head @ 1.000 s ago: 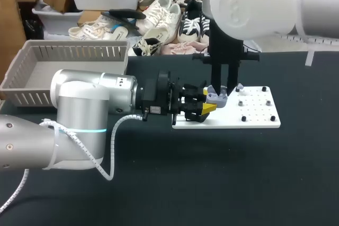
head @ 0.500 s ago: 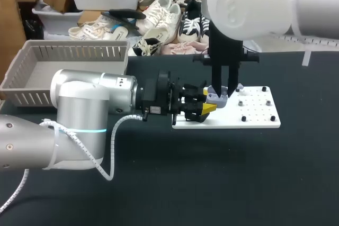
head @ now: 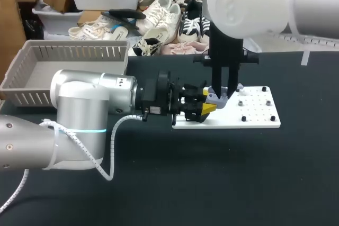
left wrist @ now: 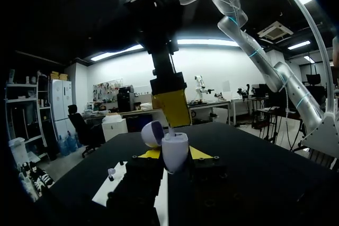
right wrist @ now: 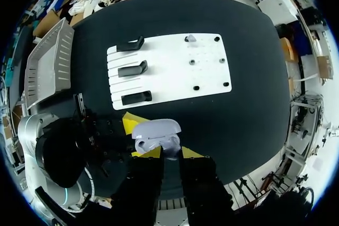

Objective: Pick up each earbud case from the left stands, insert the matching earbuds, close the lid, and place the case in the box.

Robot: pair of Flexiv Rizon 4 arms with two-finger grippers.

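Note:
A lavender earbud case (left wrist: pixel 175 152) stands upright between the yellow tips of my left gripper (left wrist: pixel 175 154), which is shut on it; its lid (left wrist: pixel 152 133) hangs open. In the head view that case (head: pixel 214 98) is over the left end of the white board (head: pixel 254 116). My right gripper (head: pixel 218 96) points straight down onto the open case (right wrist: pixel 156 129) and is shut on a small pale earbud (right wrist: pixel 171 151) at the case's mouth. Another earbud (right wrist: pixel 190 38) rests on the board's far side. Three black stands (right wrist: pixel 132 69) on the board hold nothing.
A grey slatted basket (head: pixel 69 51) sits at the table's back left, behind my left arm. Small black pegs (head: pixel 243 118) dot the right half of the board. Dark tabletop stretches in front of the board and to its right.

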